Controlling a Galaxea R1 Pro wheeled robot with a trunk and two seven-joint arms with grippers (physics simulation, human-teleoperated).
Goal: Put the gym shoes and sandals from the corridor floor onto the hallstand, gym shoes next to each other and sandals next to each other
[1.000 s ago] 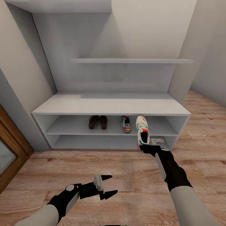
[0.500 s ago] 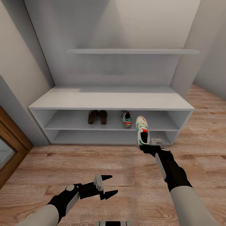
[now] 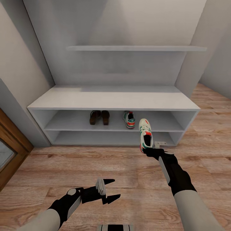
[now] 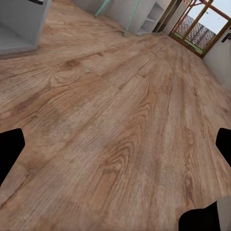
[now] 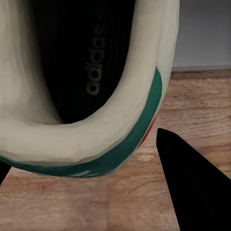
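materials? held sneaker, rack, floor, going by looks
Held gym shoe: white upper, smooth and matte, leather or synthetic, can't tell which; green stripes, dark printed insole.
Hallstand: flat light grey panels, matte, no grain; likely painted or laminated board.
Corridor floor: wood-look planks, visible grain and knots, low sheen; possibly laminate.

Pale grey plaster walls (image 3: 19, 57) close in a narrow alcove. A long light grey floating wall shelf (image 3: 136, 48) spans its back. Light brown wood-plank laminate flooring (image 3: 80, 173) with clear grain runs across the corridor. At the left edge stands a brown wooden door frame (image 3: 12, 150). Farther off, in the left wrist view, a wood-framed glazed door (image 4: 199, 26) admits daylight.
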